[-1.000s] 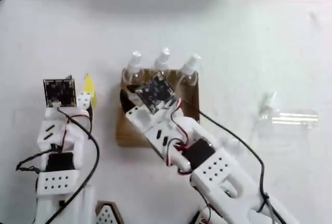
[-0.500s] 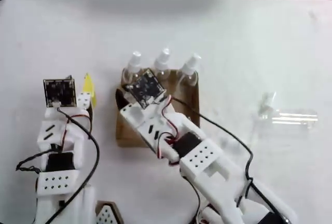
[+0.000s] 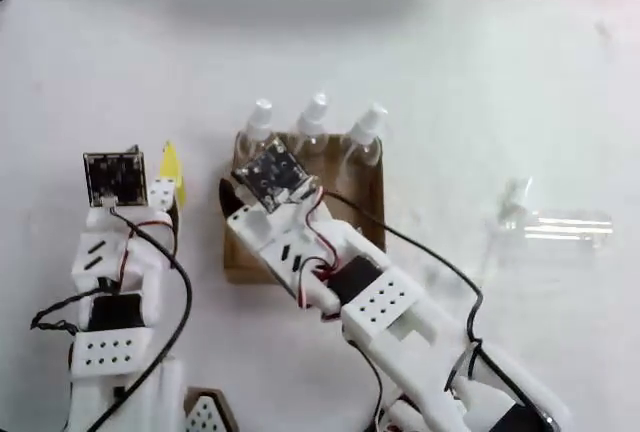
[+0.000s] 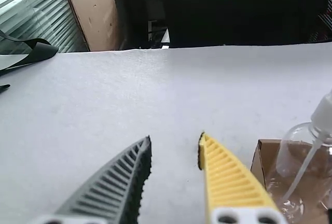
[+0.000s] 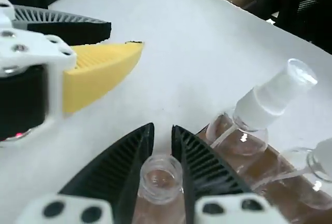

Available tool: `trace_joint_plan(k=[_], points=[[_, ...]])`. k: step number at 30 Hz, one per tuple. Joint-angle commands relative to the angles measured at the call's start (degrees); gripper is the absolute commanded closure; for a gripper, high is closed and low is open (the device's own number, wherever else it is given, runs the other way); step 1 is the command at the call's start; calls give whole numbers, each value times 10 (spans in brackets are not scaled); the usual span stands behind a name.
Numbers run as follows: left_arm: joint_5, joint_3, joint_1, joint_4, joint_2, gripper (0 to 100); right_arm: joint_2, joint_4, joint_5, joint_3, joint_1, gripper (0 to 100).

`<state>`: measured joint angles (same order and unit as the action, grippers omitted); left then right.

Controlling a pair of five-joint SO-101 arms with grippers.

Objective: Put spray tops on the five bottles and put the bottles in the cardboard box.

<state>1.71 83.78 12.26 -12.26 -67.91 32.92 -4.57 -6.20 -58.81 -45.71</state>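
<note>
A cardboard box (image 3: 368,197) sits mid-table with three clear bottles (image 3: 314,130) wearing white spray tops standing along its far side. My right gripper (image 5: 162,128) is shut on the neck of an open bottle without a top (image 5: 155,178), held at the box's left edge beside a capped bottle (image 5: 259,111). In the high view the right gripper (image 3: 230,197) hangs over that left edge. The left gripper (image 4: 174,145) stands open just left of the box (image 4: 263,157), over bare table, nothing between its fingers. Another clear bottle (image 3: 558,224) lies on its side at the right.
The left gripper's yellow finger (image 5: 98,68) is close beside the right gripper. A small clear piece (image 3: 516,195) lies by the lying bottle. A white table (image 3: 450,62) spreads wide beyond the box, its far edge meeting a dark background.
The right arm has shifted left across the box, carrying the topless bottle toward the box's left edge. The left arm has kept still.
</note>
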Motion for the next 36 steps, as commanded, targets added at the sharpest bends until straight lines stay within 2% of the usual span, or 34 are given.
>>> trace_joint_plan(k=[1, 4, 11, 16, 18, 23, 26, 28, 32, 36], points=[[1, -12, 5, 16, -9, 854, 4, 10, 2, 4, -12, 893], [1, -12, 5, 16, -9, 854, 4, 10, 3, 4, -12, 849], [1, -12, 5, 16, -9, 854, 17, 0, 4, 8, -9, 842], [1, -11, 5, 25, -9, 854, 143, -89, 2, 9, -5, 843], [1, -11, 5, 25, -9, 854, 225, -143, 2, 9, 22, 843], [-2, -11, 5, 25, -9, 854, 407, -303, 6, 47, 181, 844], [-2, -11, 5, 25, -9, 854, 434, -402, -7, 105, 293, 844], [-3, -11, 5, 25, -9, 854, 422, -452, -66, 131, 351, 844], [-3, -11, 5, 25, -9, 854, 359, -534, -237, 174, 437, 844], [0, -11, 5, 25, -9, 854, 280, -577, -322, 206, 544, 844]])
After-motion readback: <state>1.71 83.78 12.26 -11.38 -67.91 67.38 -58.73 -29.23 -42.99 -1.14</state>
